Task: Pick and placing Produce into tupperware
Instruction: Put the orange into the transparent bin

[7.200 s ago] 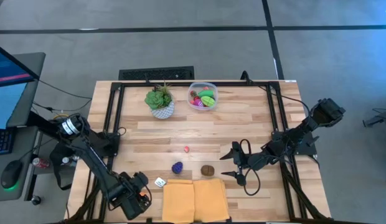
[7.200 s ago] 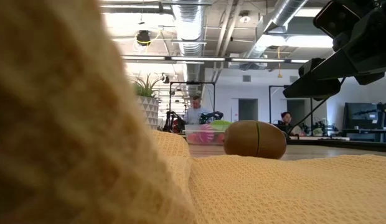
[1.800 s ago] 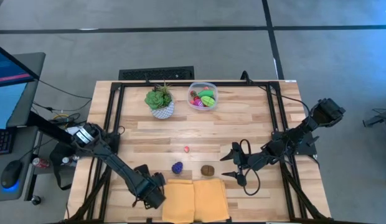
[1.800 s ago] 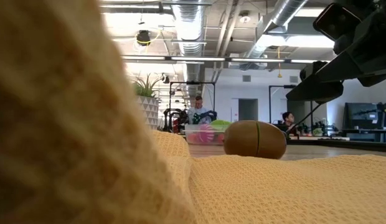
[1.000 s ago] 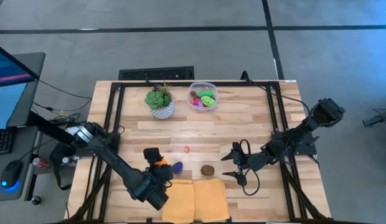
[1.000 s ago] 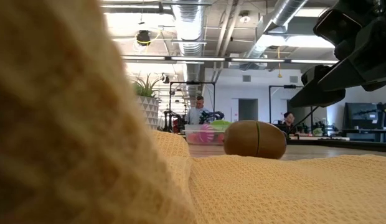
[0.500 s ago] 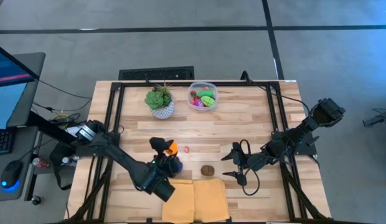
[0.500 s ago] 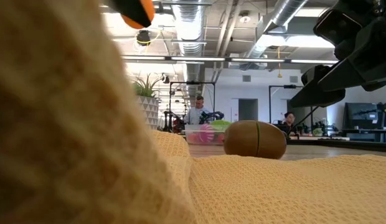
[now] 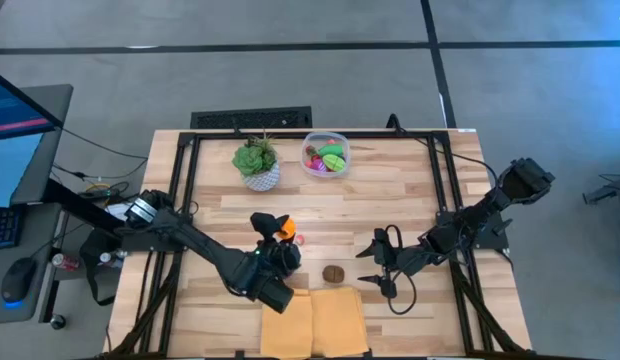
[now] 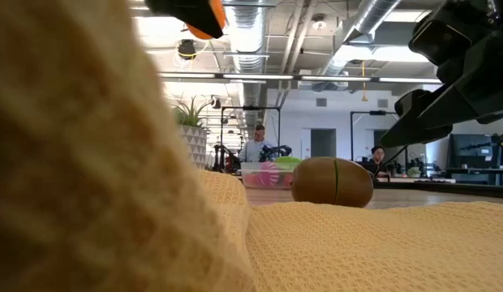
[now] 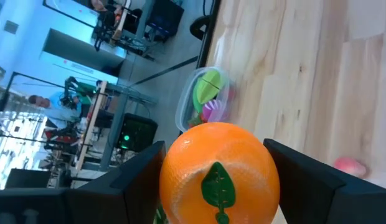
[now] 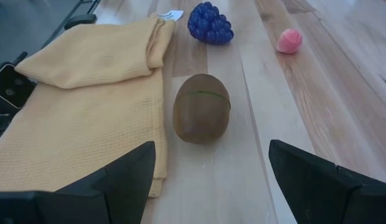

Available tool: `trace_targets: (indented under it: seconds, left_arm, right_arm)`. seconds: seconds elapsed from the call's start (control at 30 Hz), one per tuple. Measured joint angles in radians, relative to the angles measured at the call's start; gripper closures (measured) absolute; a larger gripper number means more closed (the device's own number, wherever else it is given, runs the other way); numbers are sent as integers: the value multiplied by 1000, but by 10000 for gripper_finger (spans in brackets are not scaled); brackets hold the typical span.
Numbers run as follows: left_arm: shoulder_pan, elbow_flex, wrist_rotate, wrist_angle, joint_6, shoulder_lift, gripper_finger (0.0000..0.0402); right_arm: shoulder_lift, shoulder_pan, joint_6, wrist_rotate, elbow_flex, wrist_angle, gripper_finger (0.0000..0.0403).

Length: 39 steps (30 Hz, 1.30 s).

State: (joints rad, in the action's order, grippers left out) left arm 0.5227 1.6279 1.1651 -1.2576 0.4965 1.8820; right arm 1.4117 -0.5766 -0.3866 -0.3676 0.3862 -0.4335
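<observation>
My left gripper is shut on an orange toy fruit, held above the table's middle, short of the clear tupperware at the far edge, which holds green and pink produce. On the table lie a brown kiwi, purple grapes and a small pink piece. My right gripper stands open just right of the kiwi, its fingers apart from it. My left gripper pinches the orange by two opposite sides, one finger on each. The fingers point toward the table's far edge, slanting slightly down. The orange is lifted clear of the table, its green leaf mark facing the wrist camera.
A folded yellow cloth lies at the near edge, filling most of the low view. A green plant in a white pot stands left of the tupperware. Black frame rails run along the table's left and right sides.
My left gripper has carried the orange toward the far edge and rightward, nearer the tupperware, turning its wrist on the way. The orange stays lifted clear. My right arm has kept still.
</observation>
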Motion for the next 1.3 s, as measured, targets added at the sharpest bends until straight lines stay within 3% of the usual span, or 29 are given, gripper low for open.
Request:
trace_targets:
  seconds: [0.47,1.0,1.3]
  left_arm:
    - [-119,0,-26,221,-263,0,154]
    - [-351,0,-258,542,-642,0,154]
    - [-505,0,-420,634,-747,0,154]
  right_arm:
    - [0,0,-7,0,0,14,67]
    - [0,0,-8,0,0,14,67]
    - [0,0,-59,0,0,45,67]
